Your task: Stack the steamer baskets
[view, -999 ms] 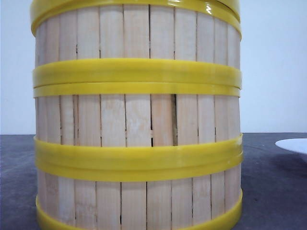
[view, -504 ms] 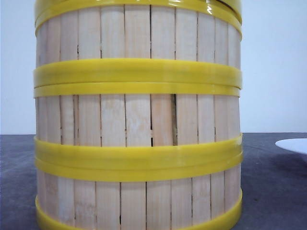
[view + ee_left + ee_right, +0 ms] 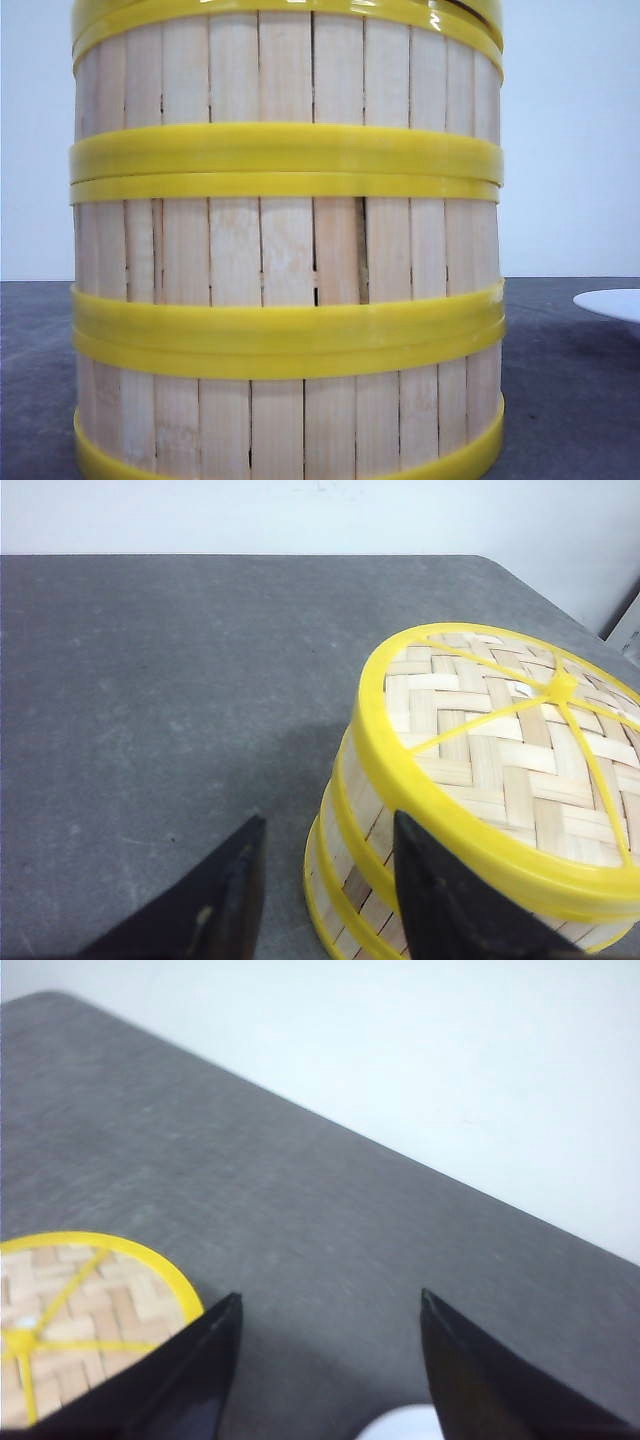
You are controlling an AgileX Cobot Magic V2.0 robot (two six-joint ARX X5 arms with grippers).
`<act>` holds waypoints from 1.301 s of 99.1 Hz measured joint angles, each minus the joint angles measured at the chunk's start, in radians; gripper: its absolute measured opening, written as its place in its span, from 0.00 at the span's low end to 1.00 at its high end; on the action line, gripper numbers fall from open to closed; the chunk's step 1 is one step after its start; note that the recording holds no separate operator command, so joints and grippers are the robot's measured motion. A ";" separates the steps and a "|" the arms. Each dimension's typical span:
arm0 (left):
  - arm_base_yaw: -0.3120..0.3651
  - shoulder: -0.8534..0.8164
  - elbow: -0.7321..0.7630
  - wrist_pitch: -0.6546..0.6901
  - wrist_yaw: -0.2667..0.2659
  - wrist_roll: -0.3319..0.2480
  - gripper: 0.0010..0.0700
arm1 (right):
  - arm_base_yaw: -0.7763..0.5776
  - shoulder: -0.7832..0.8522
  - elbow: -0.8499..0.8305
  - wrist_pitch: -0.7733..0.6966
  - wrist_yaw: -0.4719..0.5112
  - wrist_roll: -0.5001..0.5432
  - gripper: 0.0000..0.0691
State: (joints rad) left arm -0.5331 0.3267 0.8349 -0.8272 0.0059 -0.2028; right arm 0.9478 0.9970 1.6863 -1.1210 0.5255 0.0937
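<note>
Three steamer baskets stand stacked in one column that fills the front view: the top one (image 3: 285, 70), the middle one (image 3: 285, 245) and the bottom one (image 3: 285, 420), yellow rims meeting between them. From the left wrist the stack (image 3: 360, 880) shows a woven top with yellow spokes (image 3: 500, 750). My left gripper (image 3: 328, 820) is open just beside the stack, one finger (image 3: 440, 900) in front of its upper rim, nothing held. My right gripper (image 3: 330, 1295) hangs open and empty above the table, the woven top (image 3: 80, 1300) off to one side of it.
A white plate (image 3: 612, 302) sits on the dark grey table (image 3: 570, 400) to the right of the stack; its edge (image 3: 405, 1425) shows below my right gripper. A pale wall stands behind the table.
</note>
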 joint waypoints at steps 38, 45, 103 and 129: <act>0.000 0.000 0.000 0.000 0.000 0.000 0.32 | 0.000 -0.225 -0.278 -0.072 0.002 0.182 0.50; 0.000 0.000 0.000 0.000 0.000 0.000 0.32 | 0.000 -0.248 -0.316 -0.074 0.002 0.206 0.41; 0.000 0.000 0.000 0.000 0.000 0.000 0.02 | 0.000 -0.261 -0.335 -0.035 0.002 0.229 0.01; 0.000 0.000 0.000 0.000 0.000 0.000 0.02 | 0.000 -0.261 -0.335 -0.035 0.002 0.229 0.01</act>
State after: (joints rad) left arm -0.5331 0.3267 0.8349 -0.8272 0.0059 -0.2028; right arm 0.9482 0.7361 1.3514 -1.1561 0.5274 0.3229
